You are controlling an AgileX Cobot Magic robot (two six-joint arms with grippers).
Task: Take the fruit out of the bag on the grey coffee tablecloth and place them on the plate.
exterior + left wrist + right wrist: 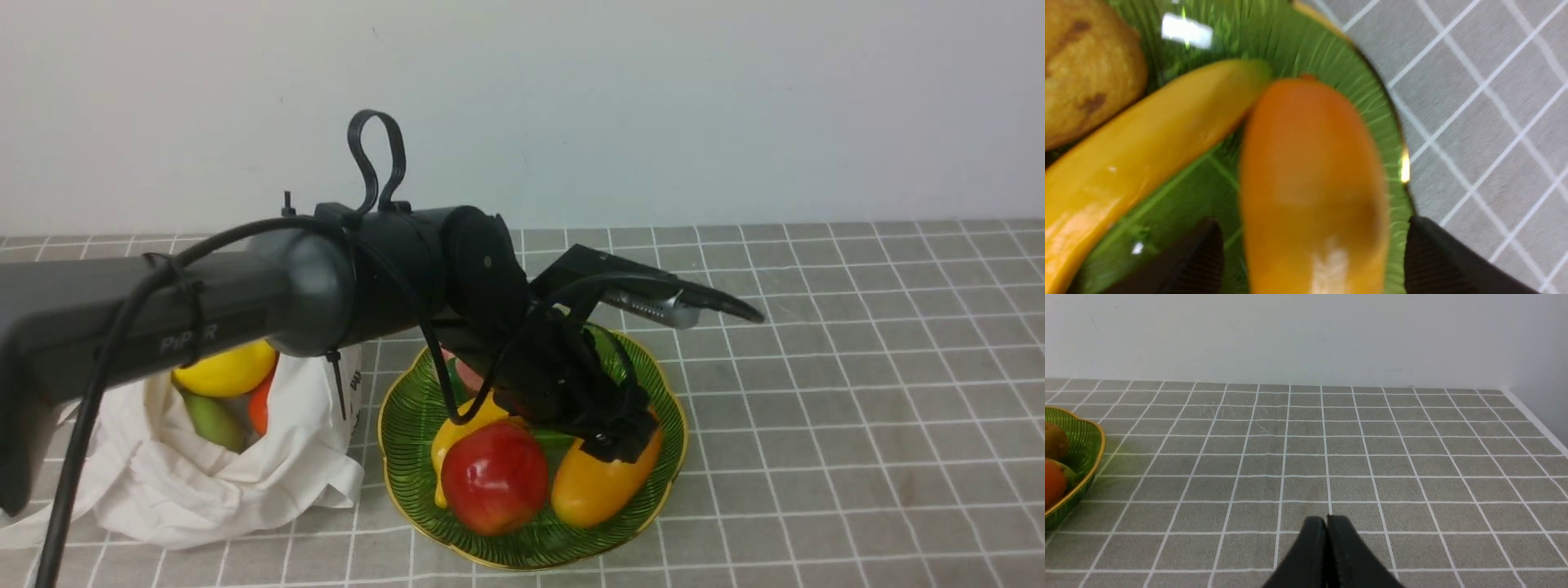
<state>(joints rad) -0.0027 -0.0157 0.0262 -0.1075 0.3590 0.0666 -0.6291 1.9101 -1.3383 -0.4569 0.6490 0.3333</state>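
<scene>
The green plate sits on the grey coffee tablecloth and holds a red apple, a banana and an orange-yellow mango. My left gripper hangs low over the mango, open, one finger on each side with green plate showing in both gaps. The off-white bag lies left of the plate with a lemon, a green fruit and an orange-red fruit in its mouth. My right gripper is shut and empty above bare cloth.
A brown kiwi-like fruit lies on the plate beyond the banana. The left arm's forearm crosses above the bag. The wall runs behind the table, and the cloth's edge is far off on the right gripper's side.
</scene>
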